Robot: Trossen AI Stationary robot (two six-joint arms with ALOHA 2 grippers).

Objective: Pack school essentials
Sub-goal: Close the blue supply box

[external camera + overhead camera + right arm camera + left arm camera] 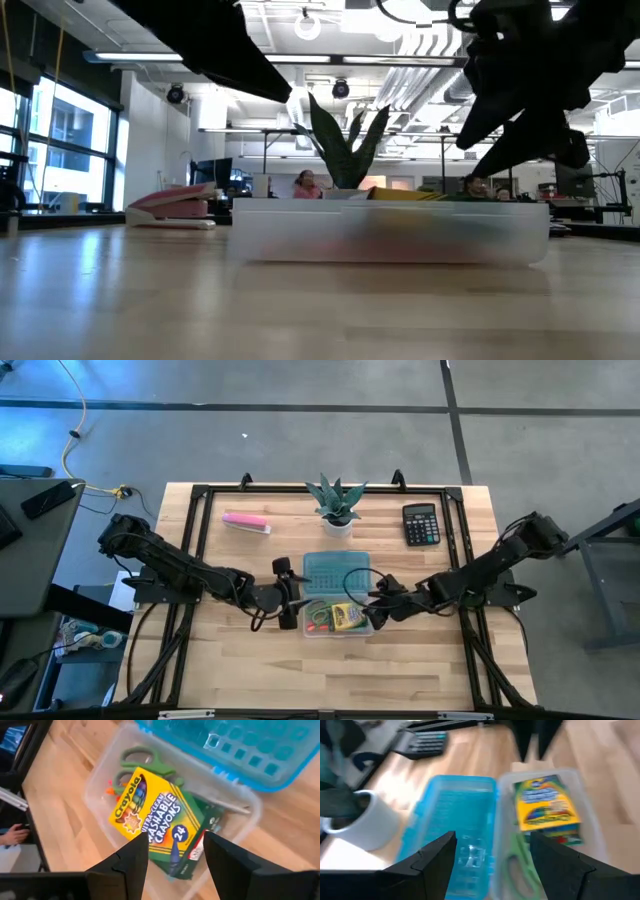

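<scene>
My right gripper [172,852] hangs open and empty just above the clear box [100,775]. Inside the box lies a yellow crayon pack [155,822] reading "Crayola", "Ultra-Clean Washable Crayons", "24", partly covering the green-handled scissors [137,760]. The box's blue lid [335,571] lies flipped open, touching the box's far edge. My left gripper [286,592], also open and empty, hangs well above the box's left edge. Beyond the lid stand a potted plant [337,506], a black calculator [421,524] and a pink bar [246,522].
</scene>
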